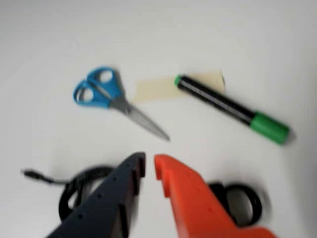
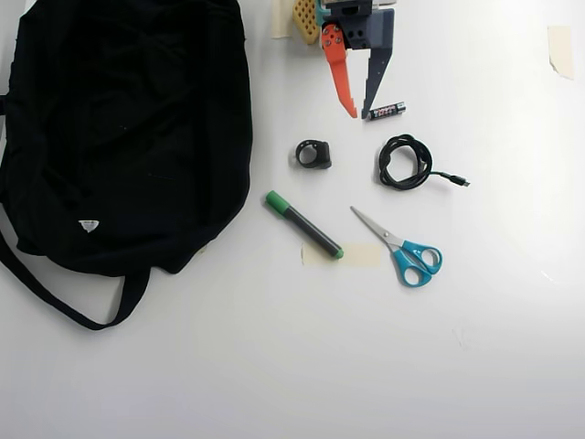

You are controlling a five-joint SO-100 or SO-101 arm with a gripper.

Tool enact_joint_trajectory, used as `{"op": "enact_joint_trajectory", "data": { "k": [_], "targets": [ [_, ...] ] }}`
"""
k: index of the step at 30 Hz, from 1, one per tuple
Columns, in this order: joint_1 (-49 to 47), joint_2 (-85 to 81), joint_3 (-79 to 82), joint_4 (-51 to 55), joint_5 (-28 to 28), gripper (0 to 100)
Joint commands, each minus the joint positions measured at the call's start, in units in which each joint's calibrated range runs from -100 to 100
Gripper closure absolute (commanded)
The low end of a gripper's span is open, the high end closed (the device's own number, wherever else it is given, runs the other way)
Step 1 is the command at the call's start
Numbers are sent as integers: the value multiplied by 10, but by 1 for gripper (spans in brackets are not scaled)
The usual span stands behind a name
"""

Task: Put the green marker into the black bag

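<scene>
From the wrist view, my gripper point(image 1: 149, 162) holds nothing, its jaws barely parted. The green marker point(image 1: 230, 108) lies at two o'clock from the tips, its axis running ten to four; the scissors point(image 1: 113, 98) lie at eleven. In the overhead view the marker point(image 2: 304, 225) is at seven o'clock from the tips, a black ring point(image 2: 313, 154) between. The black bag point(image 2: 128, 137) lies at nine.

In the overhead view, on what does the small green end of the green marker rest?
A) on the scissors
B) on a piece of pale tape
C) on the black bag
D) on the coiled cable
B: the green marker lies on the table with its small green end on the pale tape, apart from the black bag.
</scene>
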Motion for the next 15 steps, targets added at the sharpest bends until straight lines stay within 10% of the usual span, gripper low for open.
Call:
{"op": "enact_joint_trajectory", "data": {
  "k": [1,15],
  "targets": [
    [2,63,-55,-85,3,97],
    [8,314,-283,-202,4,97]
  ]
}}
